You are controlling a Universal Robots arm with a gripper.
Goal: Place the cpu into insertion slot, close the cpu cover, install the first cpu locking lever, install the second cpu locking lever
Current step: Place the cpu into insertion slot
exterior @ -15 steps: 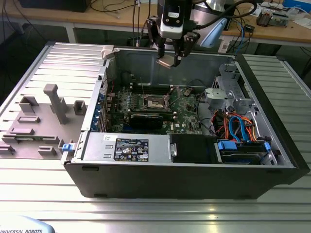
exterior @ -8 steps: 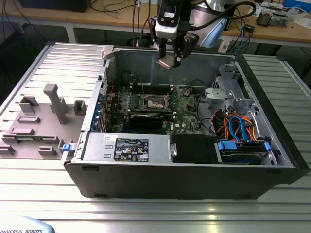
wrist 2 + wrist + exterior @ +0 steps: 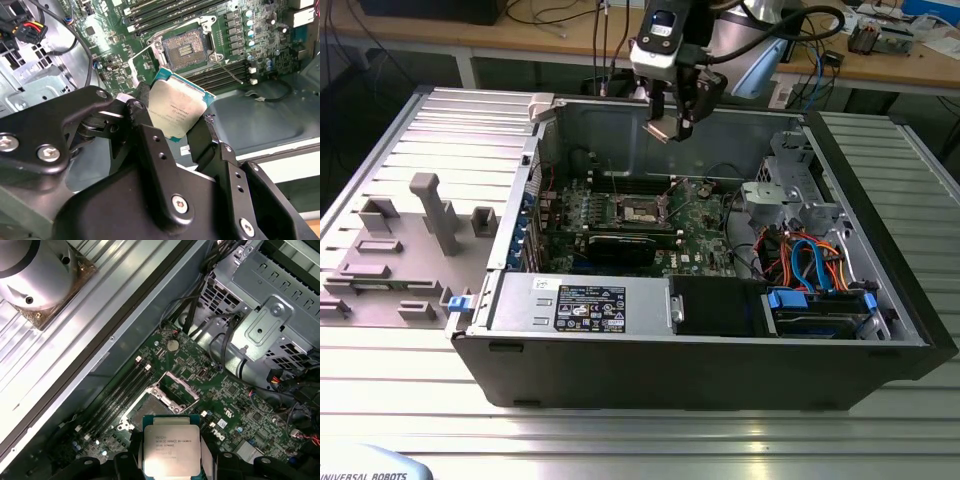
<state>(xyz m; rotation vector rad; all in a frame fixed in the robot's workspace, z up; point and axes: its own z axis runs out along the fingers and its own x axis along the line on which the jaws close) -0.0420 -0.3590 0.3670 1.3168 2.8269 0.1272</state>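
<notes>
Aloft: gripper clamps cpu by opposite edges, well above slot. Light, stiff, thin, probably fragile underneath; edge hold suits; cover seems raised.

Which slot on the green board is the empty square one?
The insertion slot: square, shiny-rimmed, dark centre bare. The rest are long narrow black slots. The gripper holds the cpu.

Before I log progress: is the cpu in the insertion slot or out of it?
Out. The pincer holds the cpu in the air; the insertion slot lies bare.
</notes>
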